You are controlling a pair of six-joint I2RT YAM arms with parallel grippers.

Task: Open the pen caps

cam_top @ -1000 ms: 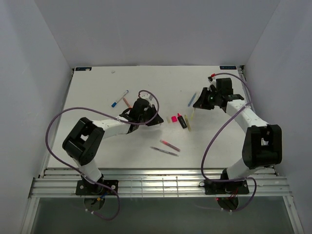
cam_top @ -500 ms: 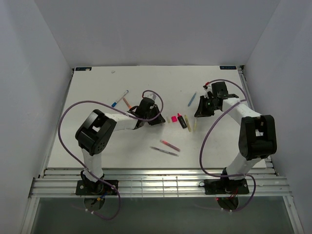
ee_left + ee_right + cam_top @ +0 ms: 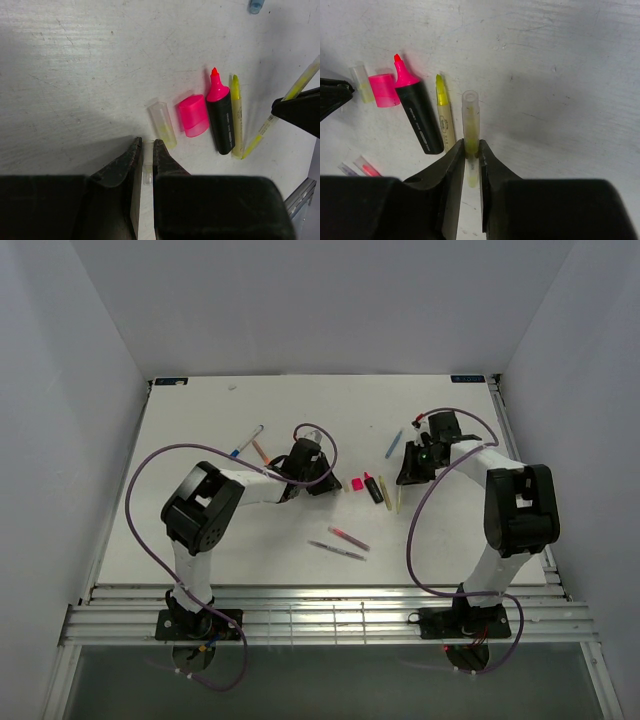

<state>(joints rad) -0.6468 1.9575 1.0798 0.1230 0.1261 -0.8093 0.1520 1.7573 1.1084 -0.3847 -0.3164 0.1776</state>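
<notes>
My left gripper is shut on a small clear pen cap, low over the table. Just ahead of it lie a clear yellowish cap, a pink cap, an uncapped black highlighter with a pink tip and a thin uncapped yellow pen. My right gripper is shut on a slim yellow pen whose clear end points away from me. In the top view the left gripper and the right gripper flank this cluster.
A blue-capped pen and an orange pen lie at the back left. Another blue pen lies beside the right gripper. A pink pen and a grey pen lie nearer the front. White walls enclose the table.
My left arm has lowered its gripper beside the cluster of caps. The right gripper has come down and towards me with the yellow pen.
</notes>
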